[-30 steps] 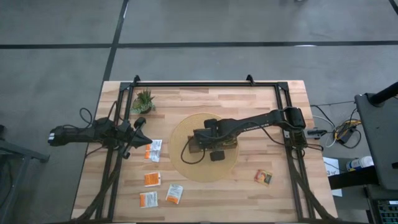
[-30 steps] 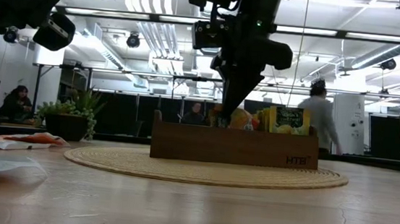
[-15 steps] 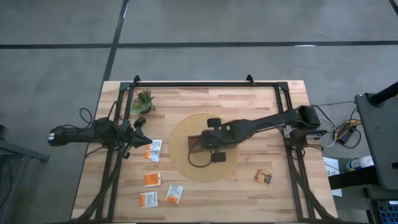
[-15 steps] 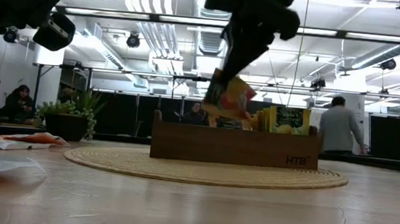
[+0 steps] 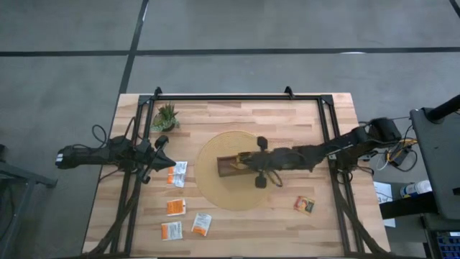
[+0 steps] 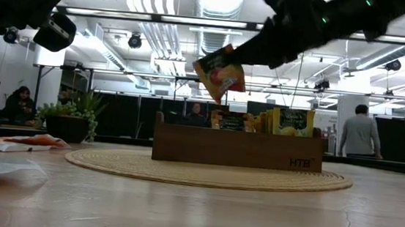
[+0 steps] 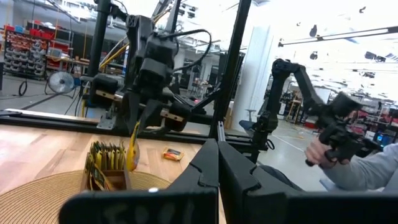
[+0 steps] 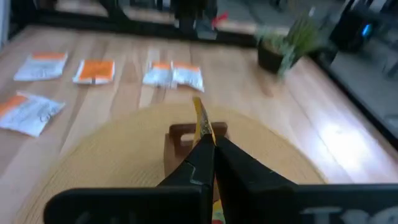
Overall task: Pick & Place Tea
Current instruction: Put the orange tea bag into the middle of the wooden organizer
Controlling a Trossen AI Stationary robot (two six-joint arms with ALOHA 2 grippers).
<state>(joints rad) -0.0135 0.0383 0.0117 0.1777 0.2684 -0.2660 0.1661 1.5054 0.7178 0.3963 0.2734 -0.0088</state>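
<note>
So going across the table: the left gripper (image 5: pixel 162 152) is sitting by the left edge with its fingers pressed together on nothing, just beside a white-and-orange sachet (image 5: pixel 178 173), with three more loose sachets (image 5: pixel 176 207) lying near the front. Moving right, the wooden tray (image 6: pixel 236 147) is sitting on the round woven mat (image 6: pixel 208 171), and the right gripper (image 6: pixel 246 56) is pinching an orange-yellow tea sachet (image 6: pixel 221 72) by one corner, dangling it above the tray's left end. My worry is that the corner grip is looking thin, so the sachet is probably swinging and might slip out. One more packet (image 5: pixel 305 205) is lying near the right rail.
</note>
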